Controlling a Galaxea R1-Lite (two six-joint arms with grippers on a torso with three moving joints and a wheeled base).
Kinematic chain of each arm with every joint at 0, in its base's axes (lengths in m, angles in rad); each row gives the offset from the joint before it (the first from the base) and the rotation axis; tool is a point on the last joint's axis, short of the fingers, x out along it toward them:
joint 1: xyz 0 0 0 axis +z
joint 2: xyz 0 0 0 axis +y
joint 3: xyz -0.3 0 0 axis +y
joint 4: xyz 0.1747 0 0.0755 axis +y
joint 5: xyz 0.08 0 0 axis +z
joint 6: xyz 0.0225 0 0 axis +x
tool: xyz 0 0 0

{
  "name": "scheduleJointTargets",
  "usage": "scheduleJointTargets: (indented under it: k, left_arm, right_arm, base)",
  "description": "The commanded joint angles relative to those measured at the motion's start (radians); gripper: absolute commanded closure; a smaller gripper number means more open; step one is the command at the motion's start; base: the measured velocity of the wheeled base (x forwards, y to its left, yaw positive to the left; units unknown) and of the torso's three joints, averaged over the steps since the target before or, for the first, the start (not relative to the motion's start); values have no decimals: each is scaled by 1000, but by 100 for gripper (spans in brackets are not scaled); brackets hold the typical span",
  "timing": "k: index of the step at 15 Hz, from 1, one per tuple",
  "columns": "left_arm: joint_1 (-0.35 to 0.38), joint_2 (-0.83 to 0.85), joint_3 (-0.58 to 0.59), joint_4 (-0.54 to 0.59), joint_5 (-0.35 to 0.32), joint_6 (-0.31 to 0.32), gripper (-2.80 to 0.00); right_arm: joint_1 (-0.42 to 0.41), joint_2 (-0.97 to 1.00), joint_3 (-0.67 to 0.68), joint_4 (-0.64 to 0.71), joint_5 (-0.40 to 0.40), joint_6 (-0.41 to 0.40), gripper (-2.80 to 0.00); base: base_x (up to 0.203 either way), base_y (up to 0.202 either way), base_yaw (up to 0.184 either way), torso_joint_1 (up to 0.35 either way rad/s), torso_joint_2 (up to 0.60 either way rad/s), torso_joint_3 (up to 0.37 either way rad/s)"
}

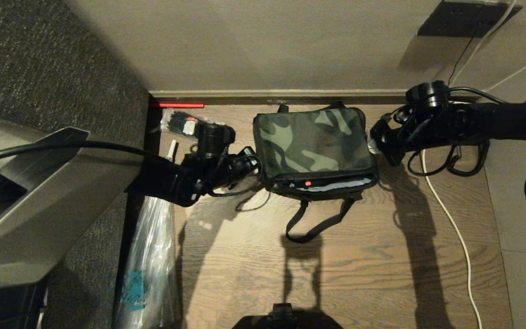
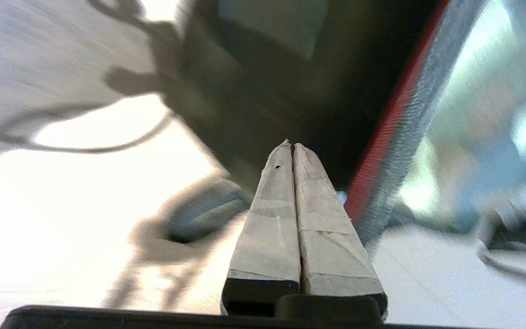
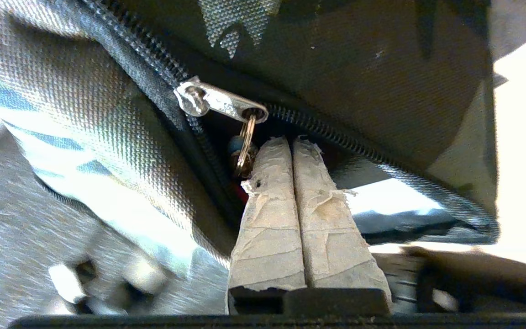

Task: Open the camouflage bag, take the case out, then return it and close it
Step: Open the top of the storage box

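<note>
The camouflage bag [image 1: 314, 144] is seen on the wooden floor [image 1: 359, 256], against the wall. It is judged soft and light, best worked by its zipper pull [image 3: 219, 101]. Beside that pull, the right gripper [image 3: 292, 142] is clenched, apparently empty. At the bag's opposite side, the left gripper [image 2: 291, 145] is clenched, empty.

No text, label, brand, number or sign can be read in any of the views. A white patch is seen on a dark packet [image 1: 181, 122] by the wall and a teal print on a clear plastic bag [image 1: 146, 256] on the floor, but neither can be made out.
</note>
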Motion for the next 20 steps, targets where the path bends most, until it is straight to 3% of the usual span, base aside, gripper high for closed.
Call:
scheduleJointTargets:
  k: [1, 5, 11, 15, 20]
  left_arm:
    - [13, -74, 47, 5, 0, 8, 0]
    - [13, -142, 94, 19, 0, 10, 0]
    - [20, -141, 109, 7, 3, 14, 0]
    - [35, -42, -12, 15, 0, 29, 0]
    - [46, -245, 163, 22, 2, 50, 0]
  right_arm:
    - [-27, -33, 3, 16, -2, -13, 0]
    - [-95, -85, -14, 104, -2, -115, 0]
    - [-143, -124, -38, 130, 1, -155, 0]
    - [-144, -108, -38, 105, 5, -159, 0]
    - [-143, -148, -38, 129, 35, -191, 0]
  base:
    - [0, 0, 0, 0, 0, 0]
    - [0, 0, 0, 0, 0, 0]
    - [0, 0, 0, 0, 0, 0]
    - [0, 0, 0, 0, 0, 0]
    - [0, 0, 0, 0, 0, 0]
